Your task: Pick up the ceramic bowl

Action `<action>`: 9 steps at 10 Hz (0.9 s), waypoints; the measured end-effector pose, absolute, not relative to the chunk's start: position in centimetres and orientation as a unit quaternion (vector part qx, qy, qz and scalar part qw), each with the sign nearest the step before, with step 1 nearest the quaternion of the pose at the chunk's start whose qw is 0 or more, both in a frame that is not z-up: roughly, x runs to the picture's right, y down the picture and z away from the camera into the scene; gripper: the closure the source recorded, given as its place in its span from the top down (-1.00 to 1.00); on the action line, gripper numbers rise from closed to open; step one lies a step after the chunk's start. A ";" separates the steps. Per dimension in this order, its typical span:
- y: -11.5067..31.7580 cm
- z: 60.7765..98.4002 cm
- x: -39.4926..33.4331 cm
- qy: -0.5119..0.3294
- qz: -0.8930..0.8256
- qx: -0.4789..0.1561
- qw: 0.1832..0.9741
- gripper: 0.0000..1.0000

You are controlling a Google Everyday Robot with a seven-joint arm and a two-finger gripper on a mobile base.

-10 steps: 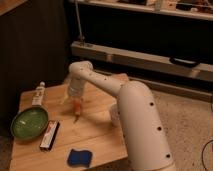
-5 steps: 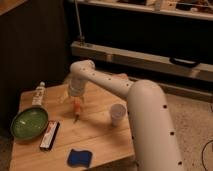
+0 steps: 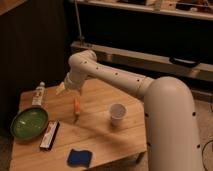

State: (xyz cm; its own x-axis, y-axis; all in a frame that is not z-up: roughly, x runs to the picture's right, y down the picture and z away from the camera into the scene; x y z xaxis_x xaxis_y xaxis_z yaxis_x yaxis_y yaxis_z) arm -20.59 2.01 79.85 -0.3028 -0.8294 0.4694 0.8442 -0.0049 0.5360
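Observation:
The ceramic bowl point(image 3: 29, 122) is wide, shallow and green, and it sits at the left edge of the wooden table point(image 3: 102, 142). My white arm reaches in from the right over the table's back half. Its gripper point(image 3: 62, 89) hangs above the table, behind and to the right of the bowl and apart from it. The gripper is open and holds nothing. A small white cup point(image 3: 117, 113) stands right of centre.
An orange stick-shaped item point(image 3: 76, 106) lies just below the gripper. A white bottle point(image 3: 38, 93) lies at the back left, a dark flat bar point(image 3: 49, 135) beside the bowl, and a blue sponge point(image 3: 79, 157) at the front edge. Dark shelving stands behind the table.
The gripper has lifted off the orange item and swung left towards the bottle. The elbow has shifted, so the white cup now shows fully.

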 end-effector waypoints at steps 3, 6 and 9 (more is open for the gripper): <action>2.0 79.9 -20.6 -0.386 -0.708 -0.007 0.592 0.60; 2.6 79.7 -23.1 -0.409 -0.695 0.038 0.590 0.60; 3.7 79.5 -26.0 -0.413 -0.701 0.052 0.578 0.60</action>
State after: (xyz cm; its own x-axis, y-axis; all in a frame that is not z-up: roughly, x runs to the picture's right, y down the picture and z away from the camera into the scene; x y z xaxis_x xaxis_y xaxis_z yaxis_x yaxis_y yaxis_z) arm -25.97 3.75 79.46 -0.3256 -0.8542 0.4053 0.7683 0.0108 0.6400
